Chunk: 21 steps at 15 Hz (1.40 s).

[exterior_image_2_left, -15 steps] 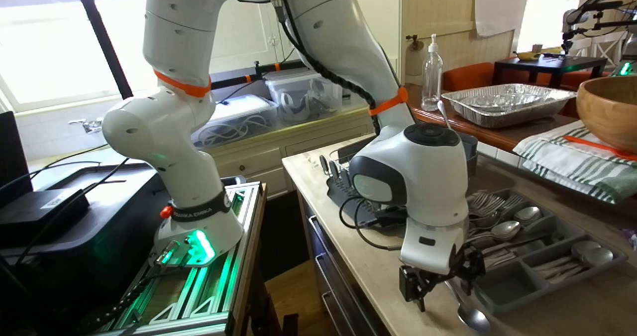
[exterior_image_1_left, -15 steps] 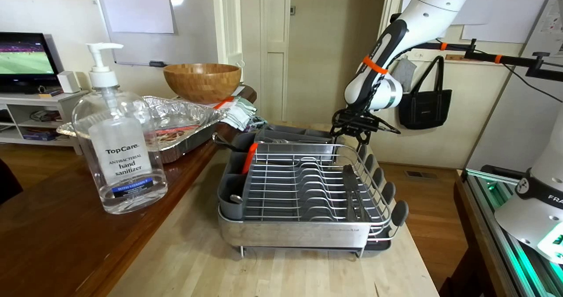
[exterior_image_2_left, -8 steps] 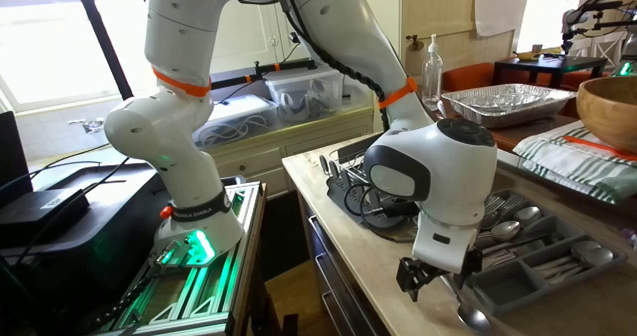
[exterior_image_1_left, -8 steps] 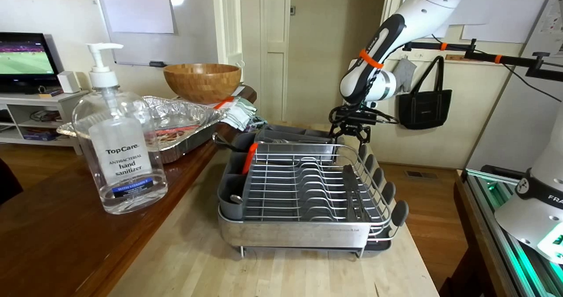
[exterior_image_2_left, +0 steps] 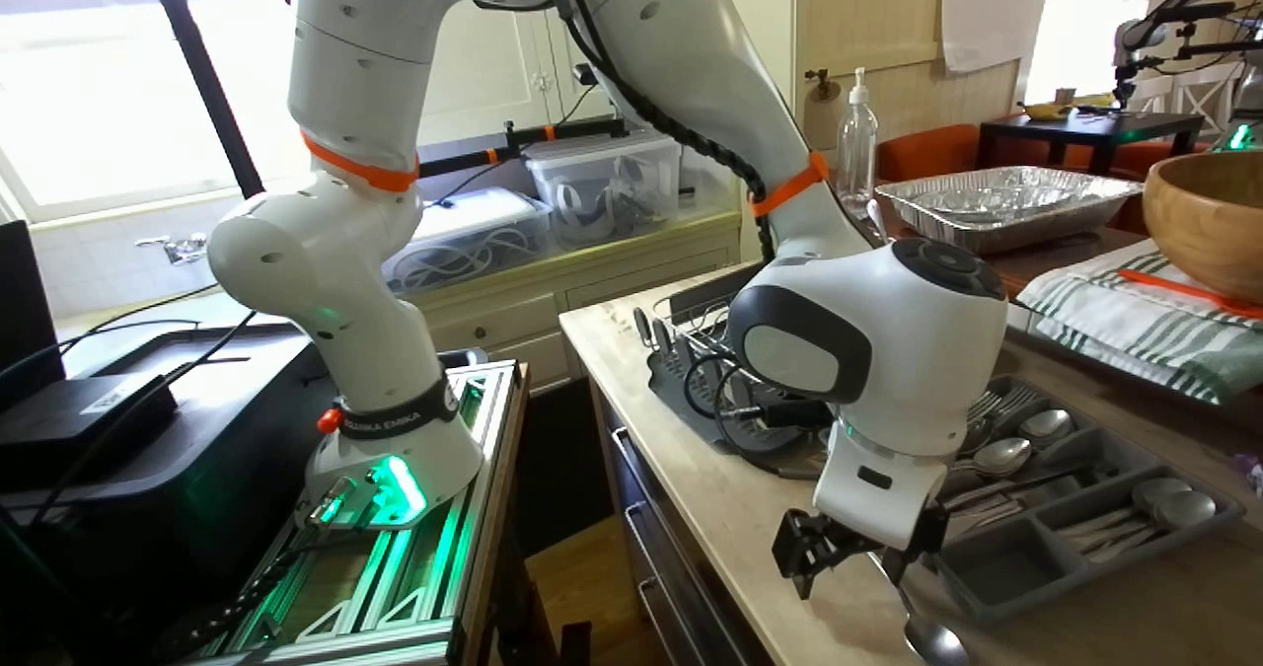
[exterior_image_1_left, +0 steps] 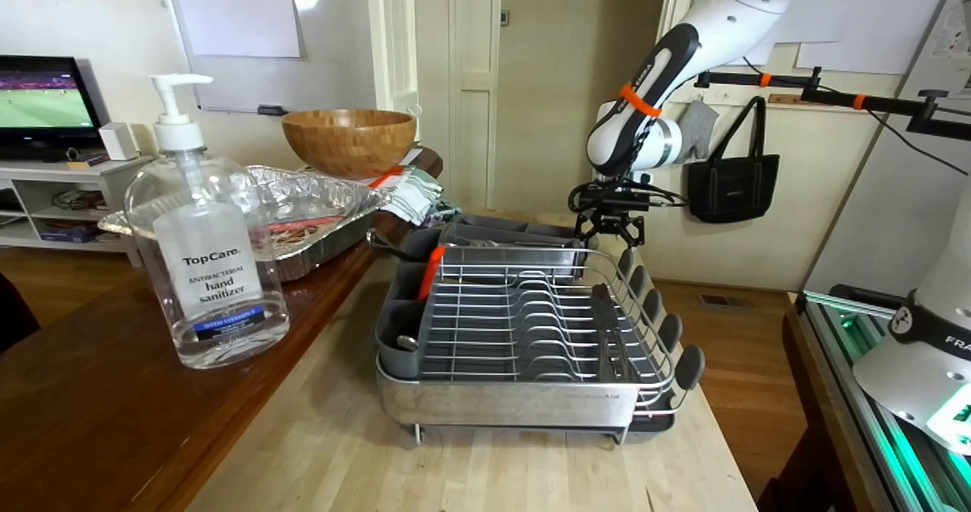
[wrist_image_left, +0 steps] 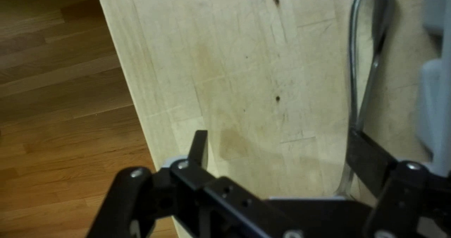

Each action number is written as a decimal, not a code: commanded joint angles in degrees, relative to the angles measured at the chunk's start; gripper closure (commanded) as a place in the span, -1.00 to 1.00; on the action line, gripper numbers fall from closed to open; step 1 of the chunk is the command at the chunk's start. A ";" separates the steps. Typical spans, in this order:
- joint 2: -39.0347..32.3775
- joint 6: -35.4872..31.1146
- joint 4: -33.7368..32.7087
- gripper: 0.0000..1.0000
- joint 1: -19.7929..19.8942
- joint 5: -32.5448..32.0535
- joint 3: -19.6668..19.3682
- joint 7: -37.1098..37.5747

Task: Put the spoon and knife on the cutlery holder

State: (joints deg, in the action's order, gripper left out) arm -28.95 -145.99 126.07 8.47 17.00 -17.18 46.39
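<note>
My gripper (wrist_image_left: 277,134) hangs low over the wooden counter in the wrist view, its jaws wide apart with only tabletop between them. Metal flatware lies by the right finger (wrist_image_left: 370,157): the spoon (wrist_image_left: 383,12), handle away from me, and a thin strip alongside that I cannot surely call the knife. That finger covers part of the handles; contact is unclear. In an exterior view the spoon (exterior_image_2_left: 932,638) shows beneath the gripper (exterior_image_2_left: 849,582). Beside it sits the cutlery holder (exterior_image_2_left: 997,602), a grey compartment tray with forks and spoons.
The dish rack (exterior_image_1_left: 508,402) stands on the counter, with two long metal utensils (exterior_image_1_left: 604,322) in it. A foil pan (exterior_image_2_left: 997,202) and a wooden bowl (exterior_image_2_left: 1209,222) are farther off. The counter edge (wrist_image_left: 132,100) drops to floor on the wrist view's left.
The wrist has turned and the gripper has shifted slightly, staying low by the spoon. The spoon has slid a little toward the bottom of an exterior view. The jaws have stayed apart.
</note>
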 commanded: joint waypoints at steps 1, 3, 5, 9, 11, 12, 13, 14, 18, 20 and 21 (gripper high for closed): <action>0.04 -1.26 0.65 -1.00 0.17 -0.73 -0.72 1.56; 0.51 -0.14 1.15 -1.00 -0.19 -1.66 -1.40 1.80; 1.15 -0.59 1.91 -1.00 -0.45 -2.14 -1.68 1.90; 3.61 -7.39 4.47 -1.00 -0.03 -0.65 -0.39 -0.29; 4.21 -10.24 5.53 -1.00 -0.32 -0.77 -0.32 -0.29; 4.14 -11.00 5.64 -1.00 -0.11 -0.45 0.06 -0.67; 3.73 -11.22 5.68 -1.00 -0.05 -0.31 0.37 -0.69; 3.33 -11.45 5.67 -1.00 -0.04 -0.22 0.59 -0.67; 2.19 -11.15 5.35 -1.00 0.42 0.60 1.63 -0.78; 1.38 -11.79 4.84 -1.00 0.78 1.30 2.12 -0.88; 0.92 -12.04 4.52 -1.00 0.78 1.47 2.10 -0.63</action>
State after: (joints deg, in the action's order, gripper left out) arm -26.74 -155.91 130.78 8.52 16.99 -15.90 46.24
